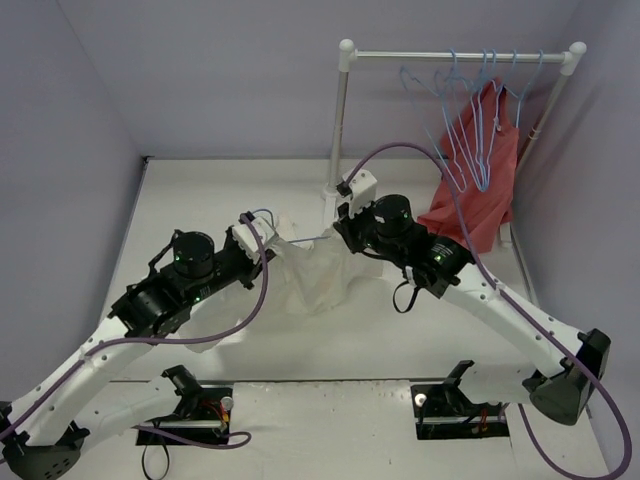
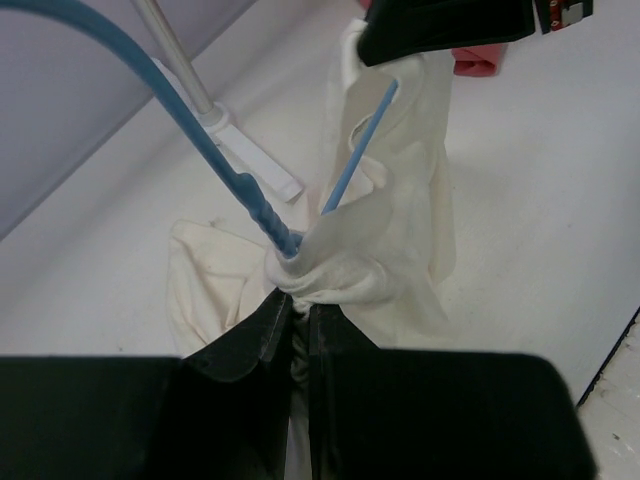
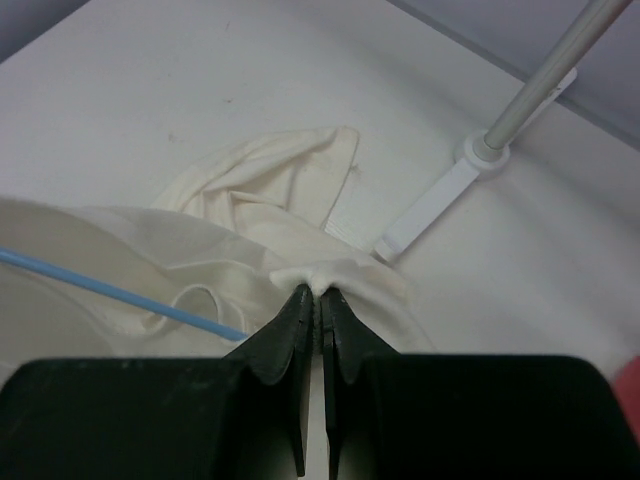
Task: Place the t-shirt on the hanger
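- Near the middle of the table, a little toward its far edge: the t-shirt, held up as a crumpled cream swag between both arms, lower folds lying on the surface.
- Threaded into the cloth: the hanger, thin light-blue wire. Twisted neck entering a bunched opening just above the left fingertips, one straight leg running on toward the right arm.
- Left gripper: jaws pressed together on a wad of the t-shirt, right at the hanger's neck.
- Right gripper: jaws pinched tight on a small fold of the t-shirt, hanger wire passing just beside.
- Toward the left edge and far-left corner: bare white surface, closed in by pale lilac walls.
- At the far-right corner: rack with white posts, a metal bar and a flat white foot near the t-shirt.
- On the bar: spare hangers of the same blue wire, with a red garment draped below them down to the surface.
- Less room on the right, with the right arm lying between the rack's foot and the right edge.
- Textures: soft matte cotton, deeply creased; smooth slim wire; black, angular, hard fingers.
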